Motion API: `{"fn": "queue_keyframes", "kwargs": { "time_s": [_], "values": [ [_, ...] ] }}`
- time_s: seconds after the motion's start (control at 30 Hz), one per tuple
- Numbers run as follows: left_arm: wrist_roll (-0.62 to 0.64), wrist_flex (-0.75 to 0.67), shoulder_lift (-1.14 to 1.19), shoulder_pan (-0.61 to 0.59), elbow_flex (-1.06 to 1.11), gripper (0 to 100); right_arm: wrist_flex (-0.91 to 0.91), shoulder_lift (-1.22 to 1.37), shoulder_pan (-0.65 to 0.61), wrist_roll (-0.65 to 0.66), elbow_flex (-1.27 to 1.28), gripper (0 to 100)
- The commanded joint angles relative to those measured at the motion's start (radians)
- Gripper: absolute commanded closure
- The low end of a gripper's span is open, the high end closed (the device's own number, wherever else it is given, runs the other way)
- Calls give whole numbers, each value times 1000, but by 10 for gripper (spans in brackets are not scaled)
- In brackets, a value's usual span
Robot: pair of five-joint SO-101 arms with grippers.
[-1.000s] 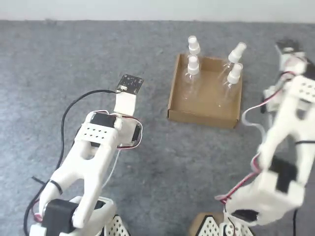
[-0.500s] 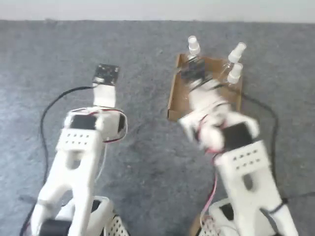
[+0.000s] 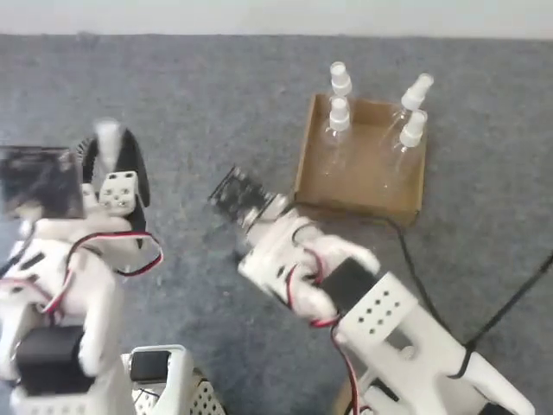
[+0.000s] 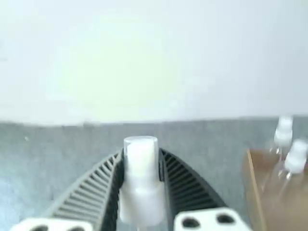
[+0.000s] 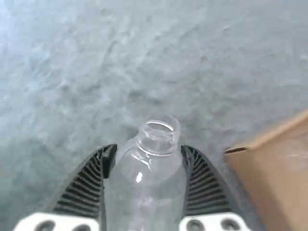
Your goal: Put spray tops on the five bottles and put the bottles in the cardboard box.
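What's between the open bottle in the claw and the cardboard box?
Bare grey carpet, nothing else; the right wrist view shows that stretch between the bottle and the cardboard box corner.

— The left arm (image 3: 60, 285)?
— Near left, folded up, left gripper (image 4: 140, 154) levelled far, pinching a top (image 4: 140, 185).
— The right arm (image 3: 389, 324)?
— Stretched from near right to centre, right gripper (image 5: 148, 150) tilted down, clasping a bottle (image 5: 144, 192).

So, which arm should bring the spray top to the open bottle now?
Left, probably. The left hand grips the spray top; the right hand holds the uncapped bottle and could steady it.
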Motion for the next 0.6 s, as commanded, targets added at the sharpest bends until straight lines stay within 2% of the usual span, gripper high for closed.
{"fn": "queue_keyframes", "kwargs": {
  "time_s": [0.0, 0.3, 0.43, 0.57],
  "values": [
    [103, 9, 23, -3, -137, 988, -117, -68, -96, -5, 89, 993],
    [333, -66, 29, 49, -148, 988, -716, -223, -113, -37, 416, 993],
    [385, -127, 35, 64, -130, 988, -777, -308, -113, -68, 509, 993],
    [388, -252, 35, 161, -41, 988, -777, -360, -114, -68, 546, 993]
  ]
}}
